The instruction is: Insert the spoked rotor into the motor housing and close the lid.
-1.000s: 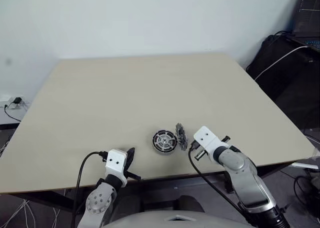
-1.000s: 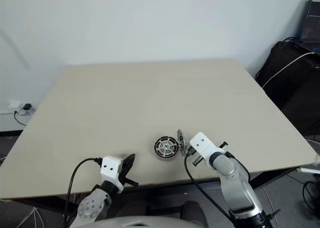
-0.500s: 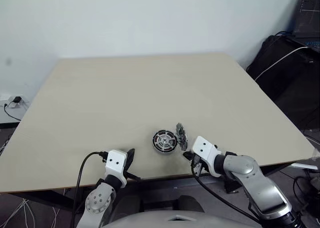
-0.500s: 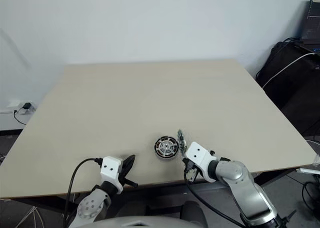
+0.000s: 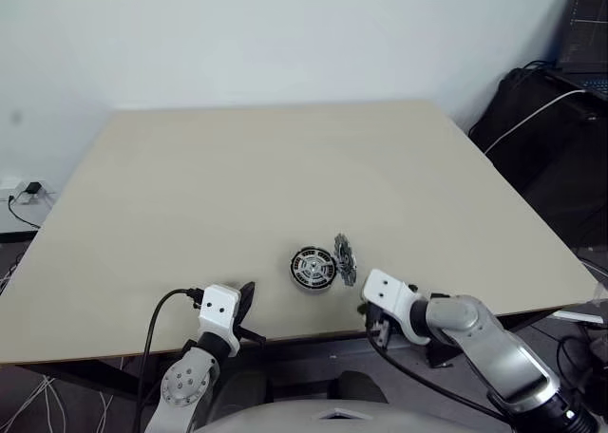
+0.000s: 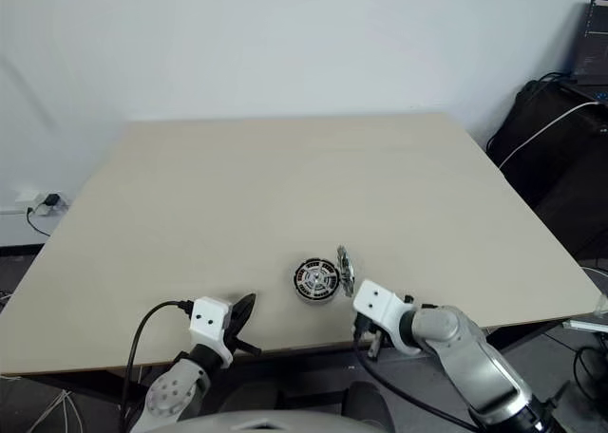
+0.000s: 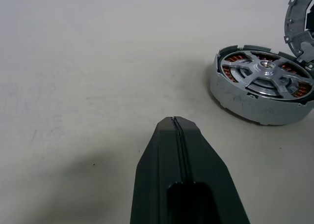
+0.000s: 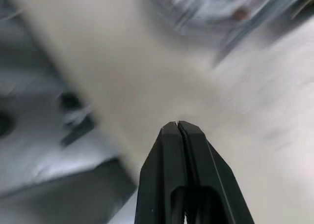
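Beige table [image 5: 266, 177] bears the motor housing [image 7: 262, 89], lid [image 7: 300, 18] on edge beside it; both arms' fingers pressed together, empty.

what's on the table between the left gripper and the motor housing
Nothing. In the left wrist view the shut left gripper points across bare table toward the motor housing; that stretch holds no part or tool.

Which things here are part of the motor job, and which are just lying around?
Job: motor housing; spoked rotor, seemingly seated in it; lid, propped on edge beside the housing.
Lying about: laptop; black bag; white cable; wall plug.
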You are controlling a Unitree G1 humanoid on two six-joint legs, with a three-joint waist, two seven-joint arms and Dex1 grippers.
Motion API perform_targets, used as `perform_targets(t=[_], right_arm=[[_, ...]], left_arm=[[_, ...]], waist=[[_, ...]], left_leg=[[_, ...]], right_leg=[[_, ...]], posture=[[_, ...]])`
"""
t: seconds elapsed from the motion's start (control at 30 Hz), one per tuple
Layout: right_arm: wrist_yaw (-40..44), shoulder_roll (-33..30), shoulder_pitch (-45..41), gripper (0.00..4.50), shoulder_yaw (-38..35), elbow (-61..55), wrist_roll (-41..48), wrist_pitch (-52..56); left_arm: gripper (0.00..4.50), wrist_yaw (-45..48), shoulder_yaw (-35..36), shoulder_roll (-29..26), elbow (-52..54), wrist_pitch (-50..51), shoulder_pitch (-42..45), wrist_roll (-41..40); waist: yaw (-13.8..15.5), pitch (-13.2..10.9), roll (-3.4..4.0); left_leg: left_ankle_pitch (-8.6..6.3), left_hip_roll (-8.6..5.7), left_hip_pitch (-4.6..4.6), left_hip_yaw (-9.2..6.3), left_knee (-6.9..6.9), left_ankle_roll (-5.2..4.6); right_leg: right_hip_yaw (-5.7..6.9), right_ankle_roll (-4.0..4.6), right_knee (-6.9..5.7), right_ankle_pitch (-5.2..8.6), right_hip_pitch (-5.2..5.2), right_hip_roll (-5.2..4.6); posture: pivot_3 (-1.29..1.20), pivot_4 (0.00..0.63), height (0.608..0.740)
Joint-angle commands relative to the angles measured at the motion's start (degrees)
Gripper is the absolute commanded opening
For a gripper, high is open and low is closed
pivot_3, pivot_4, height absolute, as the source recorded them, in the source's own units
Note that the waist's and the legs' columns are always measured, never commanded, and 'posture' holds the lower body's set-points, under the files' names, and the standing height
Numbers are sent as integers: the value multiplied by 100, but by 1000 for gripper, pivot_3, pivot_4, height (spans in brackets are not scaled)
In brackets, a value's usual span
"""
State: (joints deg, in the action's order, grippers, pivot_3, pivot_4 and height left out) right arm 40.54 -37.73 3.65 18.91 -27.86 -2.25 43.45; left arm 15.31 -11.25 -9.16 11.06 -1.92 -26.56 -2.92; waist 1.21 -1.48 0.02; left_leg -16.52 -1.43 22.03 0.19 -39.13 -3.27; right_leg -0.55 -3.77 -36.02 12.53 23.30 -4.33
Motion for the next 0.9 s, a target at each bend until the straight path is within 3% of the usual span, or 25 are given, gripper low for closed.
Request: perform_targets(t=[0.03, 0.27, 0.47, 0.9], right_arm=[[-432, 148, -219, 39, -294, 38, -139, -331], [-19, -161, -127, 39, -154, -181, 65, -205], [68, 43, -52, 39, -451, -151, 497, -578], [-38, -157, -224, 39, -332, -74, 321, -548]], left_arm=[[0, 72, 79, -31, -68, -207, 50, -54], [0, 48, 39, 29, 3, -175, 29, 20], [0, -33, -46, 69, 167, -59, -7, 67], [0, -55, -60, 39, 373, 102, -65, 46]], waist=[[6, 2, 4], [50, 3, -4], [38, 3, -3], [43, 6, 0]], left_leg=[[0, -2, 0, 2, -1, -1], [5, -10, 5, 5, -1, -28], [4, -3, 2, 5, -2, -26], [4, -4, 2, 6, -4, -26]], right_leg=[[0, -2, 0, -1, 0, 6], [-1, 19, 8, -15, -1, 2], [-2, -6, 5, 0, -2, 1], [-2, -4, 5, -2, -2, -2]], posture=[[0, 0, 740], [0, 0, 740], [0, 0, 740], [0, 0, 740]])
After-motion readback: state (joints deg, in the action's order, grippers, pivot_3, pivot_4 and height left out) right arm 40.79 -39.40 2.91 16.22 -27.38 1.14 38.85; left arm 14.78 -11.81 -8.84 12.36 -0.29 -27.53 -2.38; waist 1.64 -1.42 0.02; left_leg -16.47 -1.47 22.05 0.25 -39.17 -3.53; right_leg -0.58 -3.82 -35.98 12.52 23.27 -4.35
